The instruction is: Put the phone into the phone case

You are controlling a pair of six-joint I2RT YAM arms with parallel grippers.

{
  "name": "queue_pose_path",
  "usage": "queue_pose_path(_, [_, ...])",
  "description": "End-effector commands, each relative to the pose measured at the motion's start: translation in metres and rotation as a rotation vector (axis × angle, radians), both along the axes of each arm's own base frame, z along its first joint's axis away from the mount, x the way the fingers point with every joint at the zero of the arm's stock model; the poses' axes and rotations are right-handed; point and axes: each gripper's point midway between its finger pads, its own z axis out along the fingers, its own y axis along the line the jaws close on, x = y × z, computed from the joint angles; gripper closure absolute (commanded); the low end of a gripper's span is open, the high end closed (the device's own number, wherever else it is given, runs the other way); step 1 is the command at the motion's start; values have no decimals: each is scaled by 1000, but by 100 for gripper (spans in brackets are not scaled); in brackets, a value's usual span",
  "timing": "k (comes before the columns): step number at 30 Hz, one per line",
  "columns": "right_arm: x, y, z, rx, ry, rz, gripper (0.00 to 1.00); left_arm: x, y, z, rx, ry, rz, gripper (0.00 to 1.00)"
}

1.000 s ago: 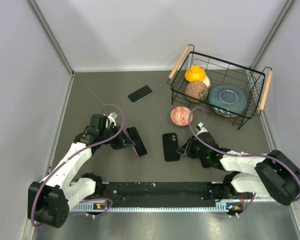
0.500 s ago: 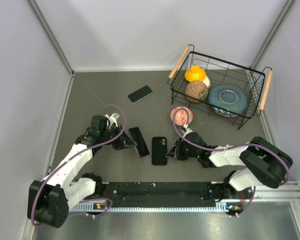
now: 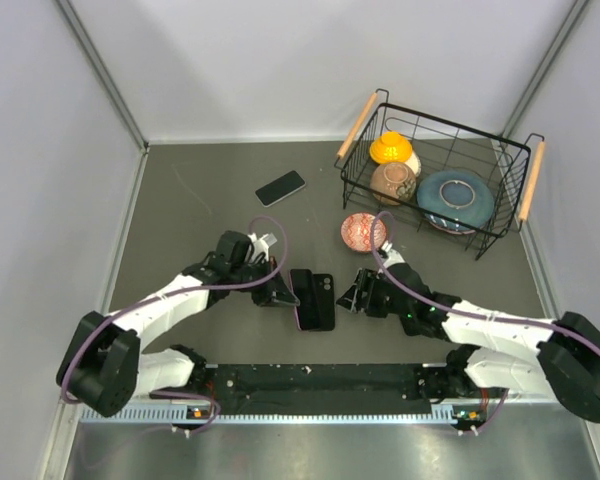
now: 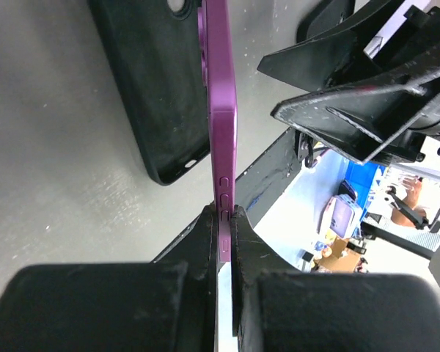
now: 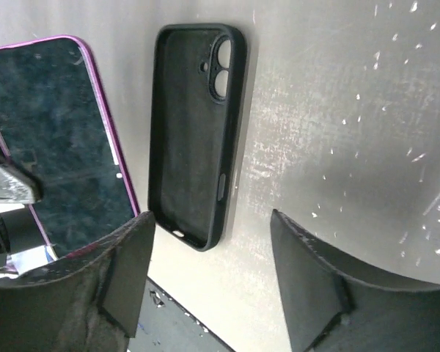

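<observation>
Phone case [image 3: 323, 302] is hemmed in on 2 sides: left gripper [image 3: 285, 297] holding the purple phone [image 3: 300, 295] just beside its left edge, right gripper [image 3: 352, 298] near its right. Bare table [image 3: 315, 235] beyond its far end gives room, though the red patterned bowl [image 3: 363, 232] sits close behind the right gripper.

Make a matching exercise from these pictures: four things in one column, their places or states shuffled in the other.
1. purple phone
2. phone case
3. red bowl
4. blue plate

A. inside the wire basket
B. lying open side up on the table
C. clamped on edge in the left gripper
D. on the table beside the basket

Pairs: 1-C, 2-B, 3-D, 4-A
</observation>
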Motion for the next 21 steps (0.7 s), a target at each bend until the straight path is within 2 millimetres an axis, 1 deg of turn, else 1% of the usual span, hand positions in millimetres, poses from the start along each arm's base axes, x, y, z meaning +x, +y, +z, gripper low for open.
queue_pose_path(1, [-2, -16, 3, -41, -36, -35, 33, 19, -27, 28, -124, -77, -22, 100])
queue_pose_path(3, [-2, -18, 4, -39, -41, -39, 29, 22, -32, 28, -129, -74, -31, 100])
queue_pose_path(4, [-3, -19, 4, -38, -40, -40, 27, 22, -34, 23, -120, -52, -34, 100])
queue_pose_path(9, [-3, -20, 3, -39, -39, -39, 22, 23, -42, 12, -102, -4, -48, 100])
queue_pose_path(13, [-1, -18, 4, -44, -45, -36, 21, 22, -46, 2, -91, 42, -62, 100])
queue_pose_path(19, [5, -14, 6, -48, -49, -35, 21, 21, -50, -7, -81, 82, -82, 100])
queue_pose_path(20, [5, -13, 6, -47, -49, -33, 21, 21, -50, -8, -77, 86, -83, 99])
queue_pose_path(21, [6, -10, 8, -42, -49, -29, 21, 21, -49, -9, -71, 84, -85, 93])
